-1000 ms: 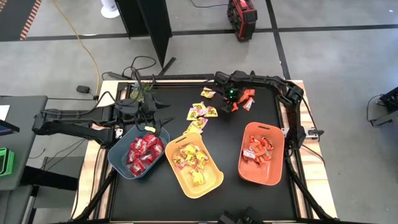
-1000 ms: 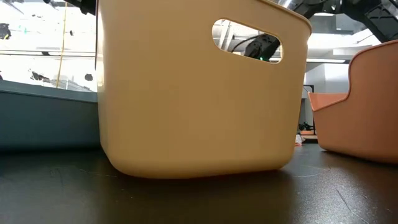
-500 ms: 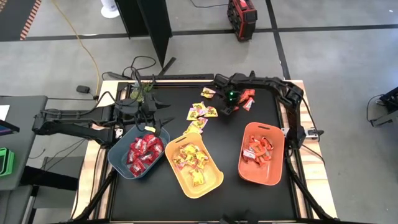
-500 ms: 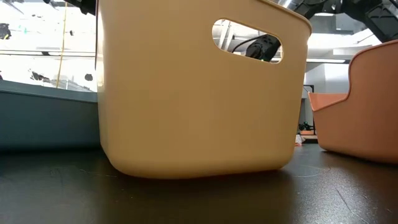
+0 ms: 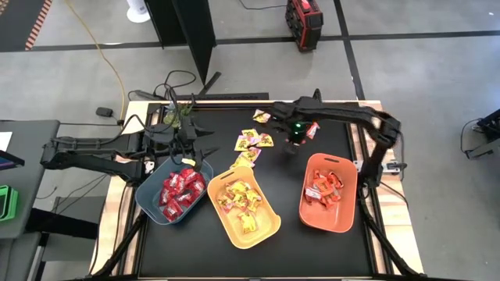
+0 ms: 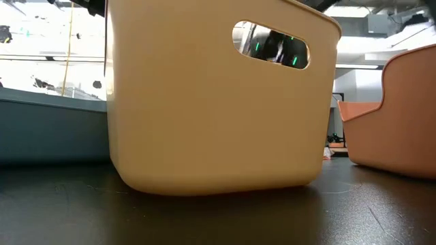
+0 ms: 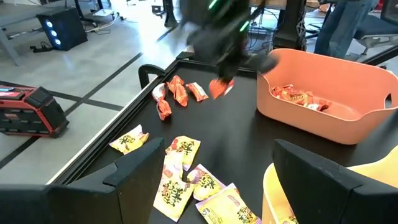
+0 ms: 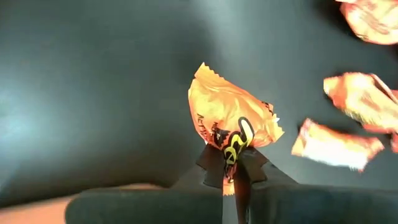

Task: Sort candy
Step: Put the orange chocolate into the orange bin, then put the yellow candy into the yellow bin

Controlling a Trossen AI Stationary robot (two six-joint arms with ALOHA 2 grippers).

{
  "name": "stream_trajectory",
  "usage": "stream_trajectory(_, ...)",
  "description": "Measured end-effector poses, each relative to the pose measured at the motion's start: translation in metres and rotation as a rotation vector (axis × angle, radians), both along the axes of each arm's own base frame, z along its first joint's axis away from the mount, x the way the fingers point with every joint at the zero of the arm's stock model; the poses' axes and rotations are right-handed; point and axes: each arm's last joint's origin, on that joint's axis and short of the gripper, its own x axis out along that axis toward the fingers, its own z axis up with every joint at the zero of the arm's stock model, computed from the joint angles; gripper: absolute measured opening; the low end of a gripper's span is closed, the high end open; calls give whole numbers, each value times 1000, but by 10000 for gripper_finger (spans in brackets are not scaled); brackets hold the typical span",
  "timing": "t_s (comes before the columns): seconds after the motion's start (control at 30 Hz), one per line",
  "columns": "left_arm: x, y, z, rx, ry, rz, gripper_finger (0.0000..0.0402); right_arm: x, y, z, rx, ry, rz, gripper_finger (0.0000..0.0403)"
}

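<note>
- High view: right gripper (image 5: 296, 139) hangs over the tabletop (image 5: 328, 139); left gripper (image 5: 197, 153) sits above the blue-grey bin (image 5: 148, 201).
- Left wrist view: left jaws spread apart, empty; three orange-red candies (image 7: 177, 93) lie beyond them.
- Right wrist view: jaws pinch one orange candy (image 8: 231, 122); three more beside.

A yellow bin (image 6: 218, 109) stands beside an orange bin (image 6: 402, 116).

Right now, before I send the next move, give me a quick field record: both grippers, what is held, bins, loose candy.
right gripper: shut on an orange-red candy, lifted above the table's far side
left gripper: open, waiting over the blue-grey bin
blue-grey bin: deep red candy
yellow bin: yellow candy
orange bin: orange-red candy
loose on table: yellow candies and orange-red candies at the far side
</note>
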Motion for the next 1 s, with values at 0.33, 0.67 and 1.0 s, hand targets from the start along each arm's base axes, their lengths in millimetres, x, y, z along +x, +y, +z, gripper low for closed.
stream_trajectory(0.33, 8, 1, -8, 10, 49, -4, 293, -72, 108, 95, -12, -229, 45, 12)
stream_trajectory(0.67, 58, 7, -25, 58, 59, -8, 293, -126, 176, 47, -28, -86, -61, 39)
stream_trajectory(1.0, 130, 48, -8, -118, 374, 88, 294, -135, 193, 6, -109, -77, -42, 215)
